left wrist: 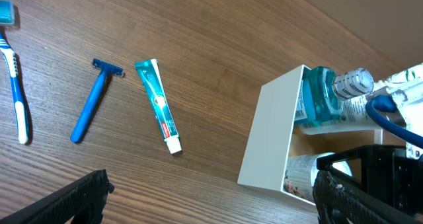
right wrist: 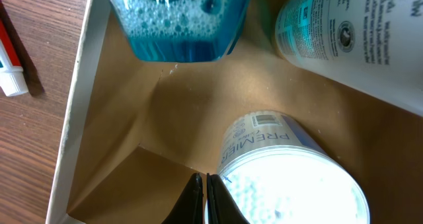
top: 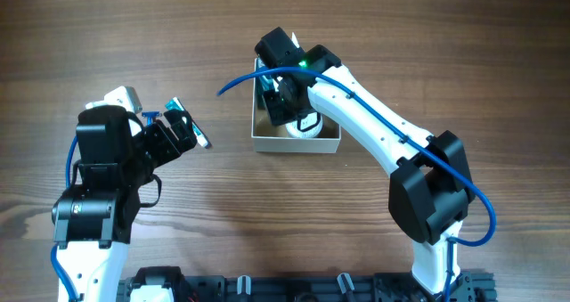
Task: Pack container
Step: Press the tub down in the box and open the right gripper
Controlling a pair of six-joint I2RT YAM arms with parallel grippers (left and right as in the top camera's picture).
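The wooden table (top: 267,240) has the container (top: 294,145) midway along, toward its far edge. Inside it the right gripper (right wrist: 201,199), pinched closed on nothing, hangs over a blue bottle (right wrist: 178,19) and a white jar (right wrist: 297,184). The left gripper (left wrist: 218,197) gapes empty.

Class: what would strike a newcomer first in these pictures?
The right gripper dips into the container, beside a blue bottle, a white bottle and a round jar. Outside it, a toothpaste tube, razor and toothbrush lie on the wooden table.
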